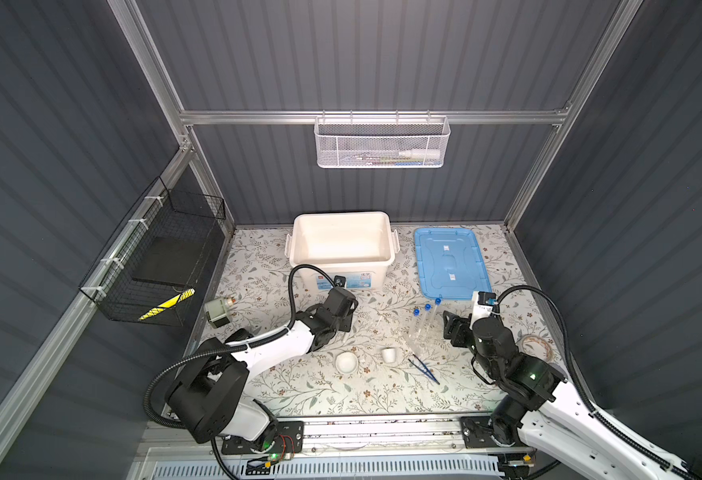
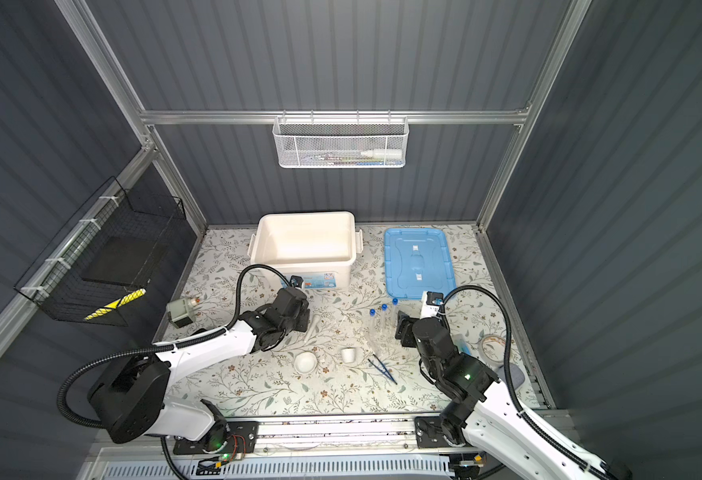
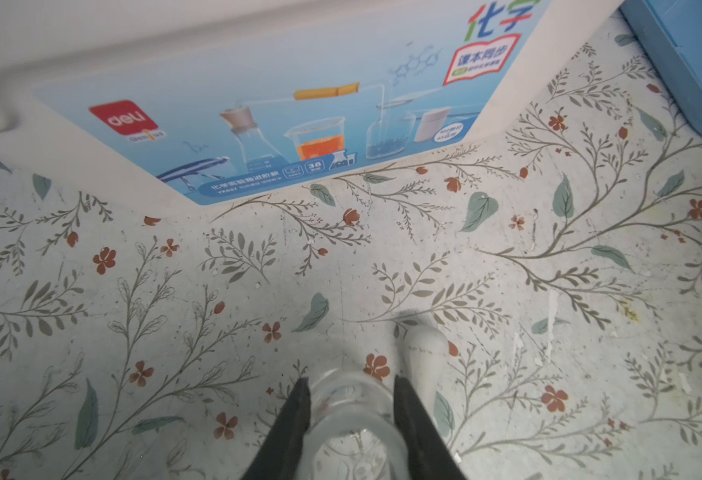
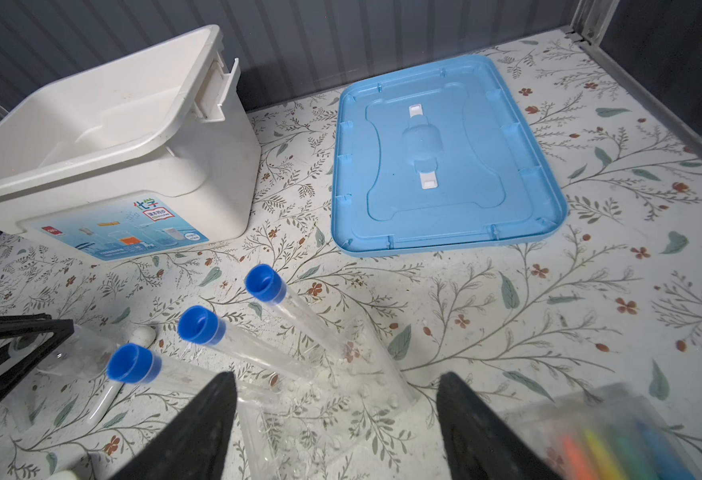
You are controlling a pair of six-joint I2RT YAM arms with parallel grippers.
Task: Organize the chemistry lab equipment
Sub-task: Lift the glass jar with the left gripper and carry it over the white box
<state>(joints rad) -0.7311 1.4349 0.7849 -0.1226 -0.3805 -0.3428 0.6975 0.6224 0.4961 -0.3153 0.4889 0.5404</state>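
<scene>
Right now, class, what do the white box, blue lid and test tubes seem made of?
White box: likely opaque plastic, slight sheen, moulded latch. Blue lid: smooth plastic, moulded ribs. Test tubes: see-through, glass or clear plastic, undecidable; caps look plastic.

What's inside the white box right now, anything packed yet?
Nothing shows: the white box is bare inside in both top views. The floor strip right behind its near wall is hidden, and the right wrist view sees only part of the interior.
</scene>
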